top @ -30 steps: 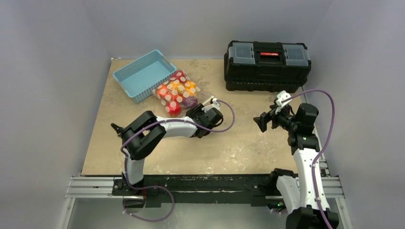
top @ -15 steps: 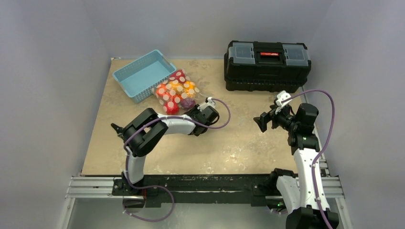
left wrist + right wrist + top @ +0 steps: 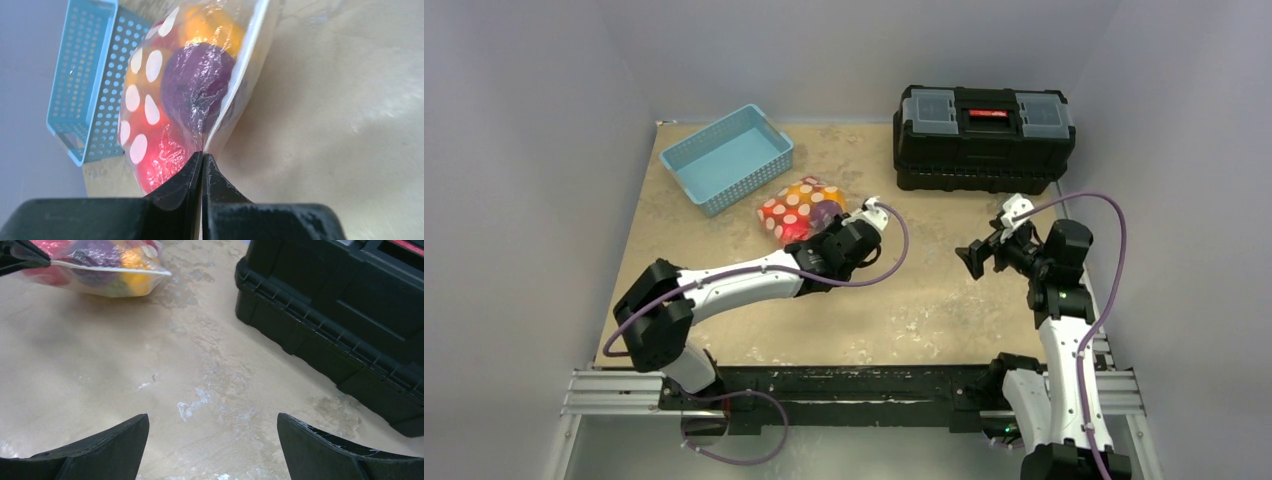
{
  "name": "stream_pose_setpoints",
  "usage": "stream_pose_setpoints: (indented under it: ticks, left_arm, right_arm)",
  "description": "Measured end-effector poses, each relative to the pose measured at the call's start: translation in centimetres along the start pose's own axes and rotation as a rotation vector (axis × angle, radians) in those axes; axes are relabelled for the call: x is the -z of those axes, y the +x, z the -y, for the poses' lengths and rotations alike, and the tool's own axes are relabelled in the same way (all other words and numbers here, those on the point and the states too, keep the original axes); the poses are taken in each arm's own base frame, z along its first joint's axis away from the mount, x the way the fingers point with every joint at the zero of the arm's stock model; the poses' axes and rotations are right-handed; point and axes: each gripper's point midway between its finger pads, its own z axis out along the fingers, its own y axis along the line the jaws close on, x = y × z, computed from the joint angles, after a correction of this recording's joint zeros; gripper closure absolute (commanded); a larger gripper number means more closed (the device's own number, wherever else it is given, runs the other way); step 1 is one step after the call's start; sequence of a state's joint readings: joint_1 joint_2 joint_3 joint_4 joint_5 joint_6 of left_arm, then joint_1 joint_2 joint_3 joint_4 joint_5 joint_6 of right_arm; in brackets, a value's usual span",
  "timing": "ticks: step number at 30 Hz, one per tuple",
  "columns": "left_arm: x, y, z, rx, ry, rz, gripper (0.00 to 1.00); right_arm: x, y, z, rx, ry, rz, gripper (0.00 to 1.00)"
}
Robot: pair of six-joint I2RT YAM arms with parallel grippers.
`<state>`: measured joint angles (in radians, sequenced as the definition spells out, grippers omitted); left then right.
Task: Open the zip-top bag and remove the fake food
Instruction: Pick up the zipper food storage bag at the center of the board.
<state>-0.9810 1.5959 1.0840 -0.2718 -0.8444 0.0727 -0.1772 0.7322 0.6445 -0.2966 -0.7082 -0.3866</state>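
One stained tan table (image 3: 924, 300) sits inside plain grey walls (image 3: 854, 50). Our left fingers (image 3: 197, 167) pinch the clear white-dotted plastic bag (image 3: 145, 107) by its edge; our right fingers (image 3: 115, 445) spread wide, holding nothing.

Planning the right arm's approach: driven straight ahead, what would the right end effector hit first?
Likely the bare table, between the zip-top bag and the black toolbox; depth is uncertain.
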Motion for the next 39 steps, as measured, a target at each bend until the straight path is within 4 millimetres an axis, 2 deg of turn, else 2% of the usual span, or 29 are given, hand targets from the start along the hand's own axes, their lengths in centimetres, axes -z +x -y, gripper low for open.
stream_pose_setpoints:
  ticks: [3, 7, 10, 13, 19, 24, 27, 30, 39]
  left_arm:
    - [2.0, -1.2, 1.1, -0.028, 0.085, 0.028, 1.00]
    - [5.1, -2.7, 2.5, -0.047, 0.224, 0.069, 1.00]
    - [7.7, -3.7, 2.9, -0.007, 0.347, 0.116, 1.00]
    - [9.8, -4.6, 3.3, 0.054, 0.466, 0.155, 1.00]
    - [12.1, -5.2, 5.8, 0.139, 0.655, 0.155, 1.00]
    - [13.9, -4.5, 7.6, 0.199, 0.777, 0.133, 1.00]
    - [14.9, -4.4, 8.0, 0.231, 0.825, 0.133, 1.00]
    - [15.7, -4.6, 8.0, 0.261, 0.858, 0.139, 1.00]
    - [16.4, -4.6, 8.9, 0.307, 0.915, 0.131, 1.00]
  right_arm:
    - [0.0, 0.2, -1.3, 0.045, -0.080, 0.003, 0.01]
    - [0.4, 0.8, -5.0, 0.152, -0.286, 0.032, 0.01]
    - [0.8, 1.3, -7.8, 0.237, -0.438, 0.067, 0.01]
    - [1.2, 1.6, -9.5, 0.308, -0.544, 0.101, 0.01]
    - [0.5, -0.5, -10.6, 0.444, -0.711, 0.182, 0.01]
    - [0.4, -1.7, -13.7, 0.503, -0.901, 0.248, 0.03]
    - [0.6, -1.9, -14.9, 0.518, -0.960, 0.273, 0.09]
    - [0.3, -2.1, -15.9, 0.534, -0.995, 0.286, 0.20]
    - [-2.1, -2.6, -17.4, 0.575, -1.020, 0.262, 0.53]
